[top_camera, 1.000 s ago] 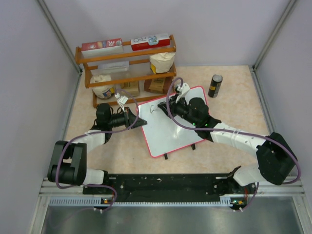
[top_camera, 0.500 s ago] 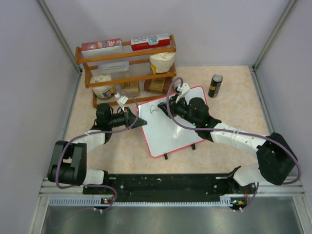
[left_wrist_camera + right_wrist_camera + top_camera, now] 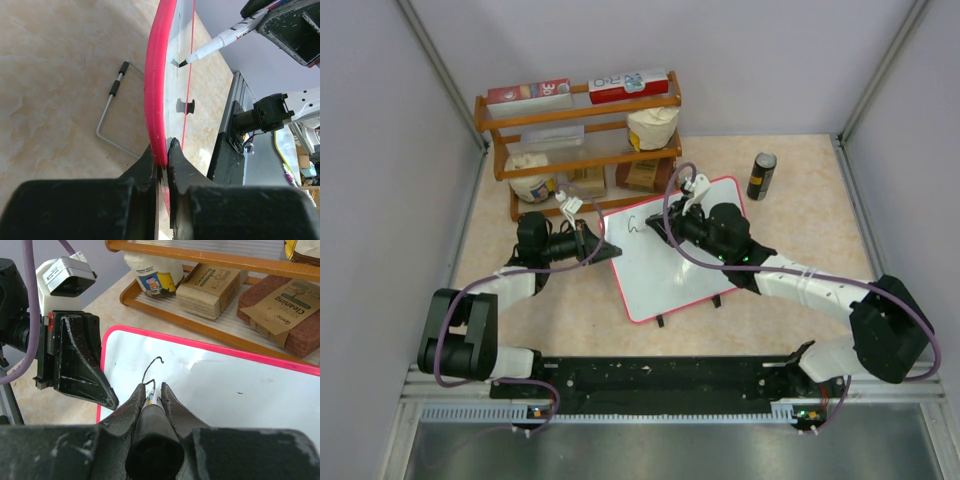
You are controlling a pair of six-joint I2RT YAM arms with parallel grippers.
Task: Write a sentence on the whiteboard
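Observation:
The whiteboard point(image 3: 670, 265), white with a red-pink frame, lies tilted in the middle of the table. My left gripper point(image 3: 603, 247) is shut on its left edge; in the left wrist view the frame point(image 3: 155, 90) runs between the jaws of this gripper point(image 3: 161, 150). My right gripper point(image 3: 667, 228) is shut on a marker point(image 3: 152, 440) and holds its tip on the board near the top left corner. The marker's white barrel point(image 3: 225, 39) also shows in the left wrist view. Of the sentence, only a first curved black stroke point(image 3: 150, 369) shows, small in the top view point(image 3: 632, 224).
A wooden rack point(image 3: 580, 140) with boxes, bags and cleaning pads stands just behind the board. A dark can point(image 3: 761, 176) stands at the back right. A bent wire stand point(image 3: 112, 115) lies on the table under the board's edge. Walls close in on both sides.
The right gripper has shifted slightly to the right with the marker, and the black stroke near the top left corner has grown longer. The left arm and the board have not moved.

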